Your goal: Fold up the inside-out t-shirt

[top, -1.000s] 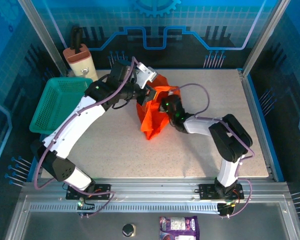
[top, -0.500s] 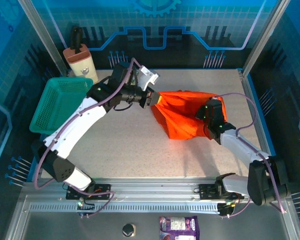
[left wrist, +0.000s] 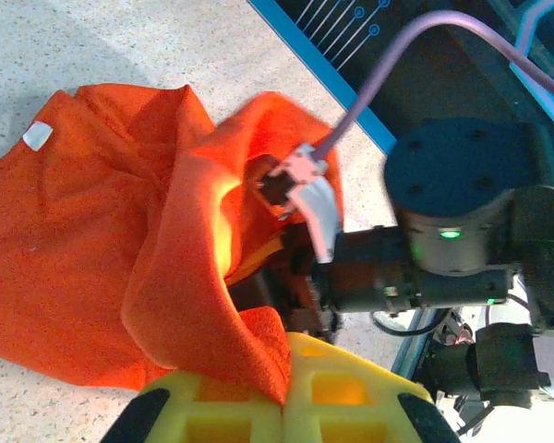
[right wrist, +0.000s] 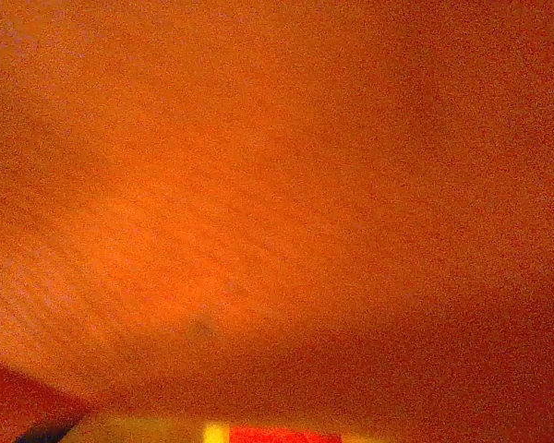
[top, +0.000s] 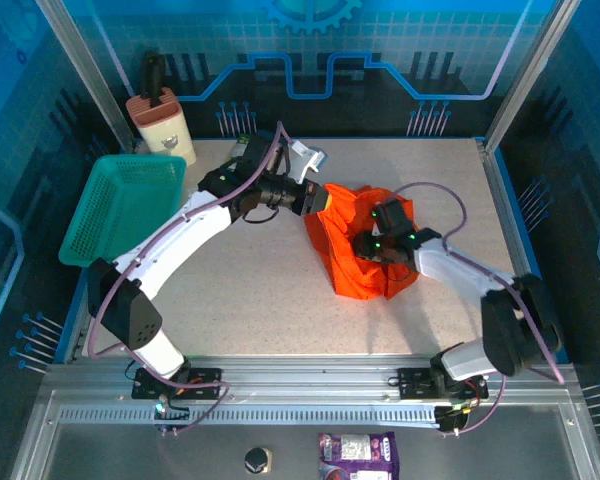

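Note:
The inside-out t-shirt [top: 352, 276] hangs in an orange-red bunch from my raised left gripper over the middle of the table [top: 230, 300]. My left gripper [top: 318, 203] is at the bunch's upper left edge. In the left wrist view its yellow fingers [left wrist: 212, 406] are shut on a fold of the t-shirt [left wrist: 83, 231], and a white tag [left wrist: 37, 136] shows on the cloth. My right gripper [top: 365, 250] is pushed into the bunch from the right, its fingertips buried in cloth. In the right wrist view the t-shirt [right wrist: 277, 185] presses right against the camera, hiding how the jaws stand.
A teal mesh basket [top: 115, 205] sits tilted at the table's left edge. A beige container with a dark handle [top: 160, 122] stands at the back left. A purple packet [top: 358, 455] lies below the rail in front. Blue walls close in the table.
The right arm swung out to the right, stretching the t-shirt wide, then came back left, and the cloth bunched up. The left gripper kept its hold and shifted slightly right.

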### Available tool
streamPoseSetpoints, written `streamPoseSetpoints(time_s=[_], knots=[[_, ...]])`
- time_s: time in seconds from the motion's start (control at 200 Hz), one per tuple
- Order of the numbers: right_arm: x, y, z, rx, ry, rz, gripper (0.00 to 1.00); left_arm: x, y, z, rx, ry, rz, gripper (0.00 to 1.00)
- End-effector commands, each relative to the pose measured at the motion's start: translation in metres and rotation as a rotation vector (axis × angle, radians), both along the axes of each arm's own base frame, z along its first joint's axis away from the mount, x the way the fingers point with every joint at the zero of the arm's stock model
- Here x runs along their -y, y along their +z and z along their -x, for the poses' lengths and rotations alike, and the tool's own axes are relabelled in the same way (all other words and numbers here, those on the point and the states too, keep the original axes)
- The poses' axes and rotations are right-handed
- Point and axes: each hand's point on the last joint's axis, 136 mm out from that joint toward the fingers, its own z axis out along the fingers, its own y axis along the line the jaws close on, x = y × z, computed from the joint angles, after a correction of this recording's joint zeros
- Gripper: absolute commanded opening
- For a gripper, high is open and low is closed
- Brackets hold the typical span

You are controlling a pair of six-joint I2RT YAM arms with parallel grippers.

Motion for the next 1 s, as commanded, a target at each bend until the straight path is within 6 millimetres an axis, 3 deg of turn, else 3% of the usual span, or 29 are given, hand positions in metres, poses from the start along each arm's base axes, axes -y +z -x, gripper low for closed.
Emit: streamPoseSetpoints(time_s=[0.0, 0.155, 0.4, 0.545, 0.675, 0.795, 0.861, 0.886, 0.996], knots=[[0.008, -0.019, -0.003, -0.080, -0.012, 0.123, 0.38, -0.005, 0.030, 0.000, 0.078, 0.033, 0.042, 0.00], [0.028, -0.026, -0.022, -0.074, -0.080, 0.253, 0.48, -0.010, 0.043, 0.007, 0.108, 0.035, 0.051, 0.00], [0.050, -0.039, -0.041, -0.088, -0.125, 0.297, 0.60, -0.017, 0.056, 0.016, 0.136, 0.041, 0.060, 0.00], [0.048, -0.058, -0.046, -0.152, -0.080, 0.297, 0.75, -0.019, 0.064, 0.018, 0.153, 0.043, 0.076, 0.00], [0.045, -0.080, -0.041, -0.244, -0.037, 0.303, 0.76, -0.021, 0.068, 0.019, 0.162, 0.053, 0.076, 0.00], [0.047, -0.080, -0.036, -0.254, -0.011, 0.336, 0.63, -0.025, 0.066, 0.014, 0.173, 0.083, 0.061, 0.00], [0.046, -0.078, -0.035, -0.259, -0.004, 0.330, 0.41, -0.027, 0.061, 0.009, 0.172, 0.104, 0.044, 0.00], [0.046, -0.076, -0.034, -0.257, 0.001, 0.323, 0.28, -0.028, 0.057, 0.005, 0.170, 0.115, 0.032, 0.00], [0.038, -0.053, -0.036, -0.205, 0.023, 0.277, 0.06, -0.033, 0.035, -0.011, 0.145, 0.171, -0.026, 0.00]])
